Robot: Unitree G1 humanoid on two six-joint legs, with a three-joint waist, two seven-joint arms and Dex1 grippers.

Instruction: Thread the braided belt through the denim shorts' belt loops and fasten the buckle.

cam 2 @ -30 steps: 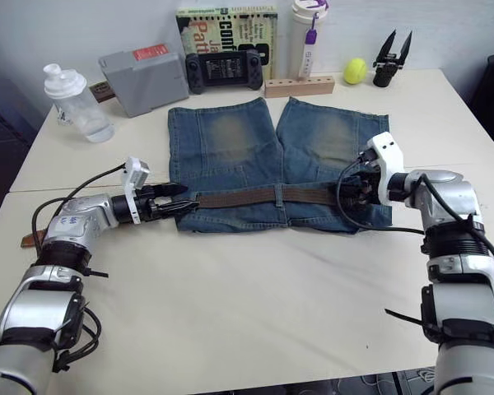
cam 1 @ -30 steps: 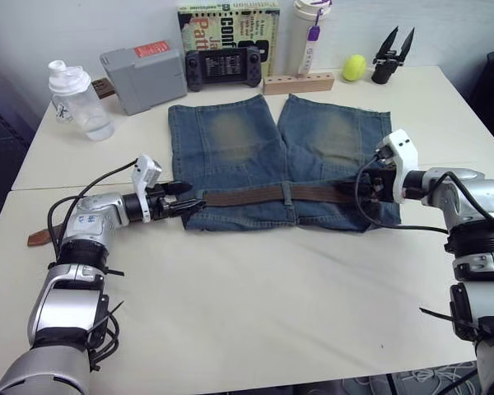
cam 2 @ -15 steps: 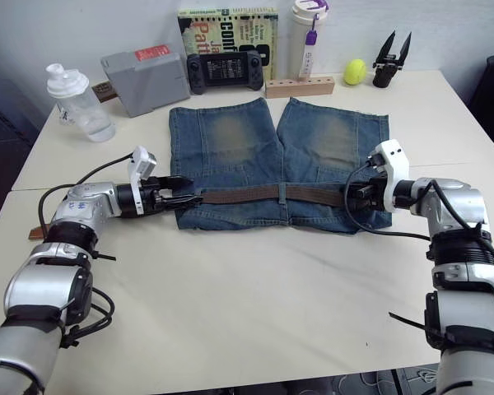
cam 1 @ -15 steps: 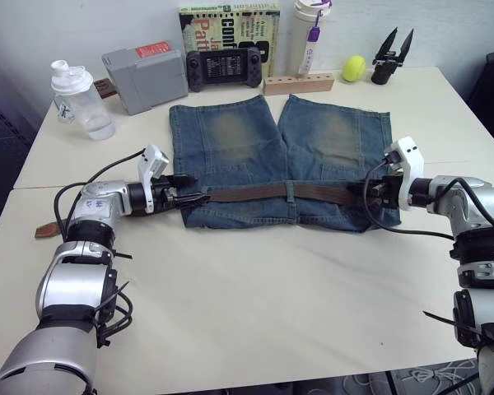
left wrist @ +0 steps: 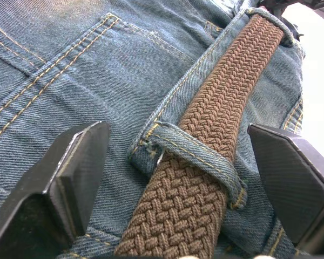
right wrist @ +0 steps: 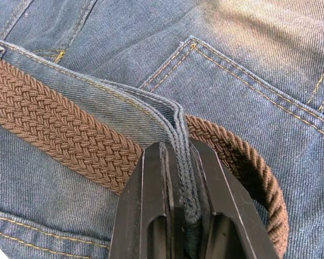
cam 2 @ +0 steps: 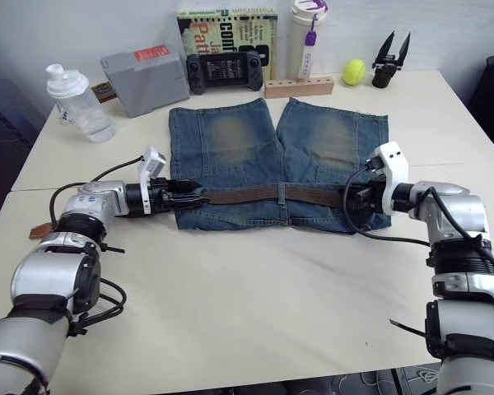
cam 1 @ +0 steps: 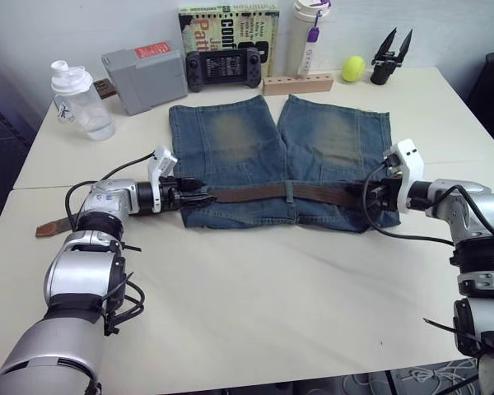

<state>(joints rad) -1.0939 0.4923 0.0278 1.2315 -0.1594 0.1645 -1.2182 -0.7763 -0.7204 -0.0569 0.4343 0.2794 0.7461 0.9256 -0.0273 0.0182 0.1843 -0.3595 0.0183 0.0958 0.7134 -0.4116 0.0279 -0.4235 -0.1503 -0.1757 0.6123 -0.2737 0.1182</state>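
Denim shorts (cam 1: 280,160): faded blue, lighter worn patches on both legs, orange-stitched pockets; flat on the white counter (cam 1: 255,313), waistband nearest the robot.

Braided belt (cam 1: 263,193): brown woven strap lying along the waistband, passing under a centre belt loop (cam 1: 289,192); a darker tail end (cam 1: 53,227) trails off onto the counter at the robot's left.

Belt loops: narrow blue denim strips; in the left wrist view one (left wrist: 191,156) crosses over the weave.

Left end effector (cam 1: 199,197): fingers spread either side of the belt at the shorts' left edge.

Right end effector (right wrist: 179,216): pressed together, pinching a fold of waistband denim beside the curled belt end.
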